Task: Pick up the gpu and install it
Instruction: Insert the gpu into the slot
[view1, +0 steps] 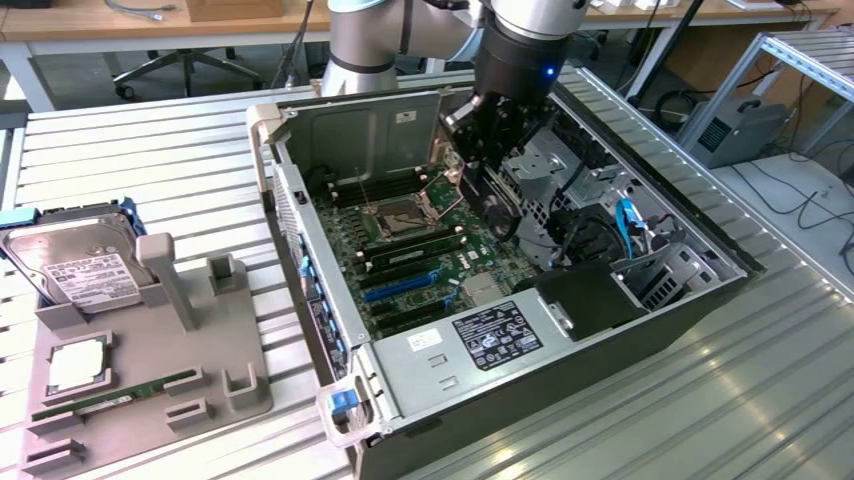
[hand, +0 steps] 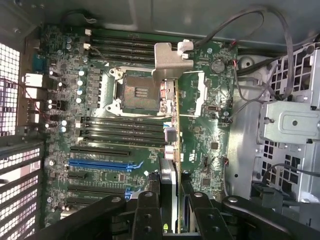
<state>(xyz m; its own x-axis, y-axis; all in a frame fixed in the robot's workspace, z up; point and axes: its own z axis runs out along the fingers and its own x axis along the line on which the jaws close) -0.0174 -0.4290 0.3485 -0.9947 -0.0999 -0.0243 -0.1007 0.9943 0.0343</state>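
My gripper (view1: 491, 165) hangs inside the open computer case (view1: 287, 190), shut on the gpu (view1: 490, 205). I hold the card upright above the green motherboard (view1: 414, 245). In the wrist view the gpu (hand: 175, 125) appears edge-on as a thin strip between my gripper (hand: 172, 205) fingers. Its silver end bracket (hand: 167, 62) is at the far end, over the area beside the CPU socket (hand: 137, 92). The blue expansion slot (hand: 100, 163) lies off to one side of the card, and the card is well above the board.
A grey fixture tray (view1: 147, 380) on the exterior view's left holds a hard drive (view1: 80, 265), a CPU (view1: 78, 365) and a RAM stick (view1: 114, 400). Inside the case are the power supply (view1: 487, 335), a drive cage (view1: 554, 170) and loose cables (view1: 627, 225).
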